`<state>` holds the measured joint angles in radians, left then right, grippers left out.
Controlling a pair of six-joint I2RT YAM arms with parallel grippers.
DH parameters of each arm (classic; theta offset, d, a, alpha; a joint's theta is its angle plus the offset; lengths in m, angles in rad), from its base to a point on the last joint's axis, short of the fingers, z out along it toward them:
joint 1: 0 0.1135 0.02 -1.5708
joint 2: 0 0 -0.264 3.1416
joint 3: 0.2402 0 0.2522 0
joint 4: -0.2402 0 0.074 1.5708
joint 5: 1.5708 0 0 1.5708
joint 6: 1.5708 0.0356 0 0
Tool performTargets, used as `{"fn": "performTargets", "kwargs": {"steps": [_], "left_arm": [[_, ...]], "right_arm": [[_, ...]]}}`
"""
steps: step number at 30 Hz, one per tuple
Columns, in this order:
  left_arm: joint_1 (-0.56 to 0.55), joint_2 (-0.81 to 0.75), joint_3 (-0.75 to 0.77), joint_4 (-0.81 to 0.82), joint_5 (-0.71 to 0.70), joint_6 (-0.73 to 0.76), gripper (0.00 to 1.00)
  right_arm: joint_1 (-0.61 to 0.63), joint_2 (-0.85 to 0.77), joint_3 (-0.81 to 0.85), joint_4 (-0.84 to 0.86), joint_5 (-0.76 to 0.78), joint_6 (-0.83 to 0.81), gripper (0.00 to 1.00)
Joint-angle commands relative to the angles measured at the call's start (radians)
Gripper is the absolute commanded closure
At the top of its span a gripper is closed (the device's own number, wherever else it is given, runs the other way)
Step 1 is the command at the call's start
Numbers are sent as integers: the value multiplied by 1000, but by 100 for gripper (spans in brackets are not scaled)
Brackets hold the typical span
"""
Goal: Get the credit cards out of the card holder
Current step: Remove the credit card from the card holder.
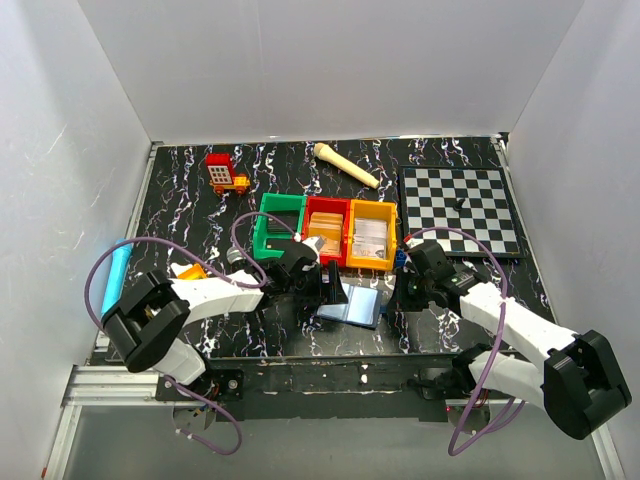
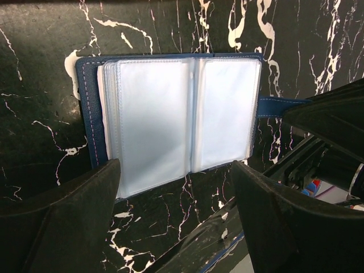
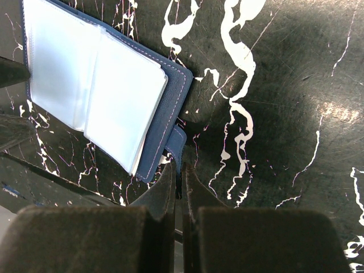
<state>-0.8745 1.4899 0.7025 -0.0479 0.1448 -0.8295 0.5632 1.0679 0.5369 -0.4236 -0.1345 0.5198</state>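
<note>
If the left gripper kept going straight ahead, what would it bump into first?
Probably the open card holder: the left gripper, jaws open, points at its clear sleeves, though depth is unclear.

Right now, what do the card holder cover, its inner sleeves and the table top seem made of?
Card holder cover: probably leather or imitation, matte navy, with light stitching along the edge. Inner sleeves: clear soft plastic, glossy and cloudy. Table top: hard to tell, black with white marble-like veins.

Three coloured bins (image 1: 327,203), one card holder (image 1: 351,304), one chessboard (image 1: 480,225)
</note>
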Motion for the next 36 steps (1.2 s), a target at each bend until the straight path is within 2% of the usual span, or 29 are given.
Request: {"fn": "performTargets", "kwargs": {"steps": [1,21,36], "left_arm": [[-4,4,11,16,28,20,22],[-30,118,75,137,254,110,23],[-90,168,176,174,342,164,24]], "right_arm": [[1,0,32,11,-10,-10,99],[1,41,38,29,-34,-10,99],[1,43,25,22,-10,-26,99]]}}
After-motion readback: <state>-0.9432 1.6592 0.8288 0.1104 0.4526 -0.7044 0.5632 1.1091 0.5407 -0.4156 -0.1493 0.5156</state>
